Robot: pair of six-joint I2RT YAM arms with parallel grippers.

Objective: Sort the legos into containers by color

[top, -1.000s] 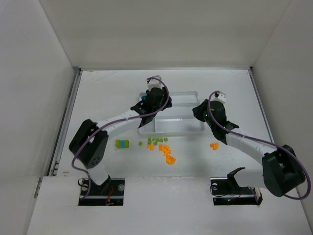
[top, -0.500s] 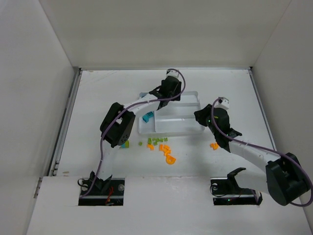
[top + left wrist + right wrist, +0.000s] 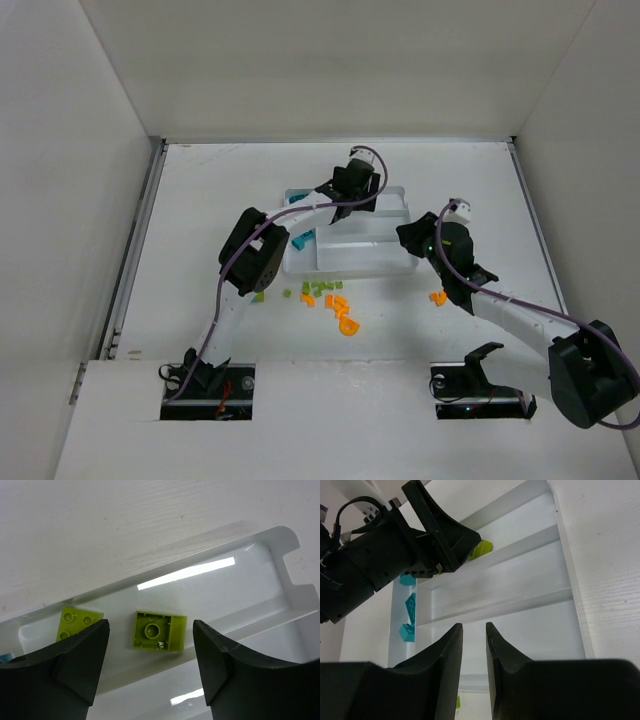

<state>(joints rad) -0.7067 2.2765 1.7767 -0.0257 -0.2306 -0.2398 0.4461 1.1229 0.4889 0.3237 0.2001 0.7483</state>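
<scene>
The white tray [image 3: 400, 268] holds teal and green legos. My left gripper [image 3: 346, 191] hangs open over the far long section. Below its jaws, in the left wrist view, a lime green lego [image 3: 159, 631] lies upside down in that section. A second green lego [image 3: 80, 623] lies to its left. Neither touches the fingers [image 3: 80, 655]. Teal legos [image 3: 411, 605] lie in the narrow crosswise section. My right gripper [image 3: 473, 627] hovers at the tray's right end, its jaws a narrow gap apart with nothing between them. Loose green legos [image 3: 320, 290] and orange legos [image 3: 342, 312] lie on the table in front of the tray.
One orange lego [image 3: 437, 297] lies apart, beside the right forearm. The left arm stretches across the tray's left half. White walls enclose the table on three sides, and a metal rail [image 3: 135, 250] runs along the left edge.
The left gripper has come down and shifted right over the far section and opened; a green lego now lies under it. The right gripper has opened slightly and drawn back a little.
</scene>
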